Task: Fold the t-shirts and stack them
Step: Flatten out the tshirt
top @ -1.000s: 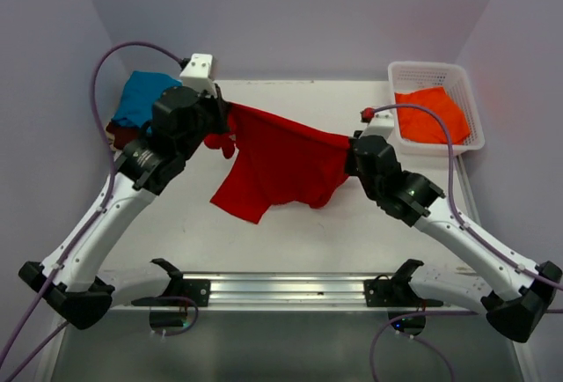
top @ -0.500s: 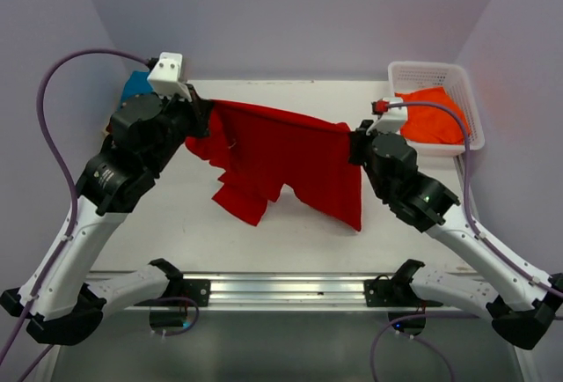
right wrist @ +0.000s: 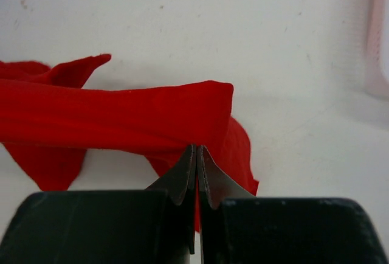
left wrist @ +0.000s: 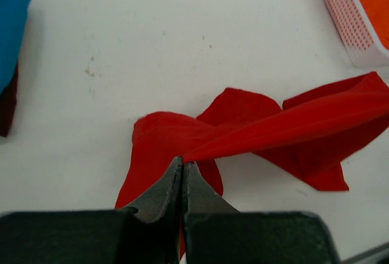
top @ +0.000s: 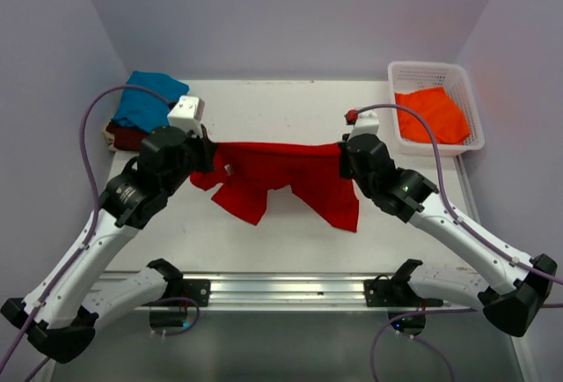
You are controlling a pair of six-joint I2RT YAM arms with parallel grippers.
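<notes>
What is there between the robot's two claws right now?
The red t-shirt spans the whole gap, pinched at one end by the left gripper and at the other by the right gripper. The top view shows it.

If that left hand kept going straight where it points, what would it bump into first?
The red t-shirt it pinches: the cloth lies straight ahead of the left hand. Past it, likely the table, though depth is unclear.

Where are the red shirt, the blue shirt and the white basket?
red shirt (top: 290, 166), overhead view, middle of the stretched cloth
blue shirt (top: 149, 99), overhead view, top of the folded cloth
white basket (top: 427, 66), overhead view, far rim
</notes>
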